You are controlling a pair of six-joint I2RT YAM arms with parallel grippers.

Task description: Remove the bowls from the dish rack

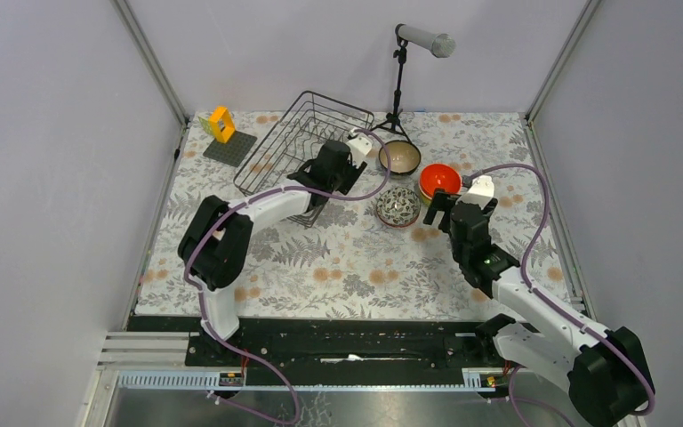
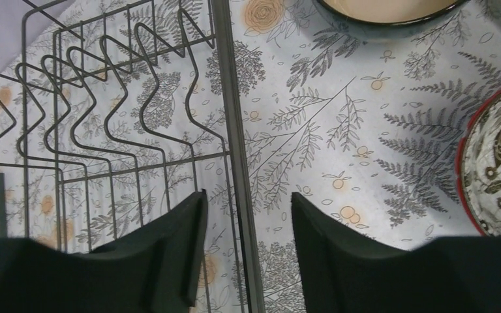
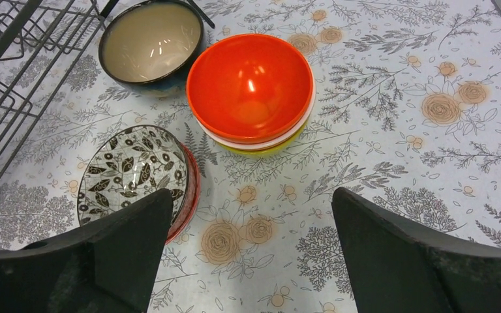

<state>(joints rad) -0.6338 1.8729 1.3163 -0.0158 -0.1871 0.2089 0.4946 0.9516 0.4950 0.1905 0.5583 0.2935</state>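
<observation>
The dish rack stands at the back left, and no bowl shows in it. My left gripper hovers open over its right rim. In the left wrist view the rim bar runs between the fingers of the left gripper. Right of the rack stand a teal bowl with a beige inside, an orange-topped stack of bowls and a patterned bowl. In the right wrist view the patterned bowl sits in a red-orange bowl, and the stack shows white and yellow-green rims. My right gripper is open and empty above the cloth.
A yellow-orange block piece stands on a flat dark square plate at the back left corner. A black tripod holding a grey cylinder stands behind the bowls. Walls enclose the flower-patterned table.
</observation>
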